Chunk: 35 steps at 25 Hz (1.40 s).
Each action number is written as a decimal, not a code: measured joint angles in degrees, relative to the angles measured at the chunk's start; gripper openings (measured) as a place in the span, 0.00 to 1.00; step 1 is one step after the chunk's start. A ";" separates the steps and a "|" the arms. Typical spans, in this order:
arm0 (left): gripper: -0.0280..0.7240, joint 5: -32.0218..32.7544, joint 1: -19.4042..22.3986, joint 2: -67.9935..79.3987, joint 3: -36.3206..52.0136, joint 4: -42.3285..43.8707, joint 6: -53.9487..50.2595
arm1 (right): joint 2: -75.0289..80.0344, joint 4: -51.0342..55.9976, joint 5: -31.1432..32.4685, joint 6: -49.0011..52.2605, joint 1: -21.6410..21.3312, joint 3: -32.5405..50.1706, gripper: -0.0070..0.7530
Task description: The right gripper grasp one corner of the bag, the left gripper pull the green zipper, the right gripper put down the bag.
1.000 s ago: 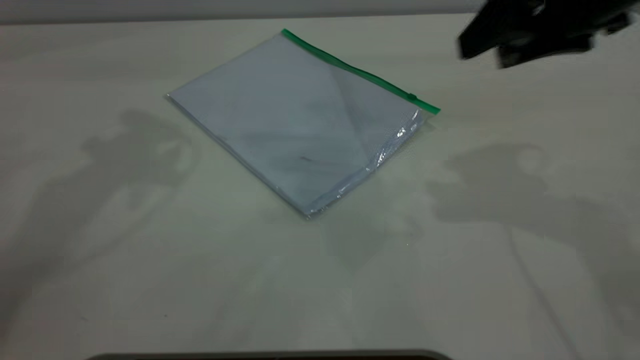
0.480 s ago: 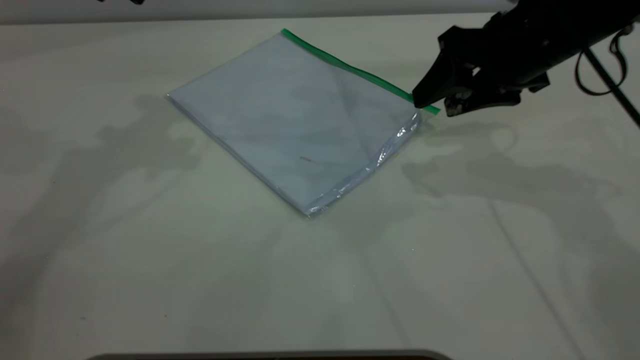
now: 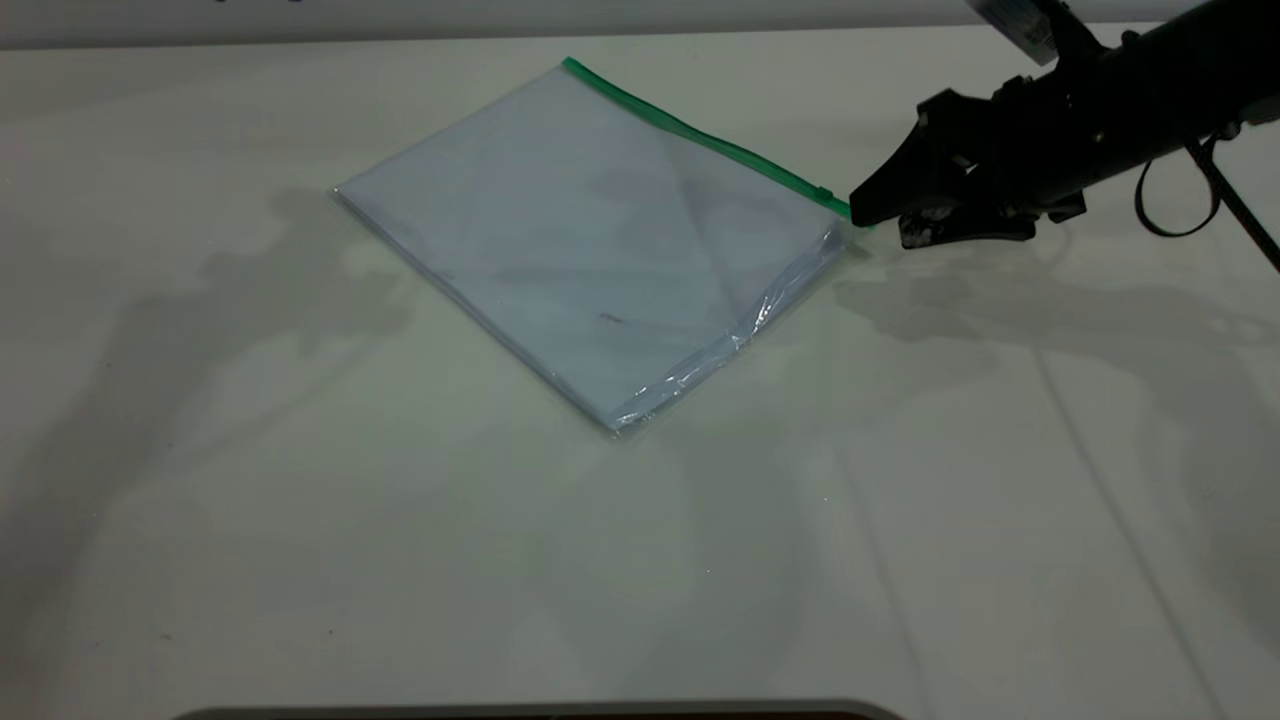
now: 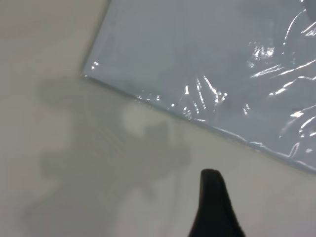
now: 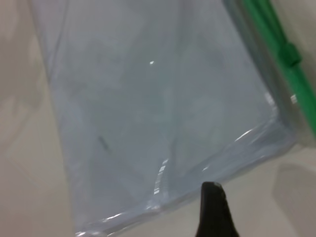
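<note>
A pale cream table (image 3: 640, 560) fills the exterior view. Across it lie 2 soft grey shadows, the left shadow (image 3: 250, 300) at 9 o'clock and the right shadow (image 3: 1000, 300) at 3 o'clock. A grey wall strip (image 3: 500, 15) runs along 12 o'clock. A dark curved rim (image 3: 540, 712) sits at 6 o'clock. A tiny dark speck (image 3: 165, 634) marks the table at 8 o'clock.

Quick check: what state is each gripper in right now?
Left gripper: open.
Right gripper: at the bag's green-zipper corner; open.
</note>
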 joint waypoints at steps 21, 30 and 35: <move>0.79 -1.16 0.00 0.00 0.00 -1.42 -0.05 | 12.54 13.75 7.99 -10.08 -0.07 -8.87 0.72; 0.79 -1.51 0.00 0.00 0.00 -1.42 -0.05 | 13.49 14.65 9.07 -10.62 2.12 -9.84 0.72; 0.79 -1.51 0.00 0.00 0.00 -1.42 -0.05 | 14.26 14.65 8.49 -10.62 2.71 -11.07 0.61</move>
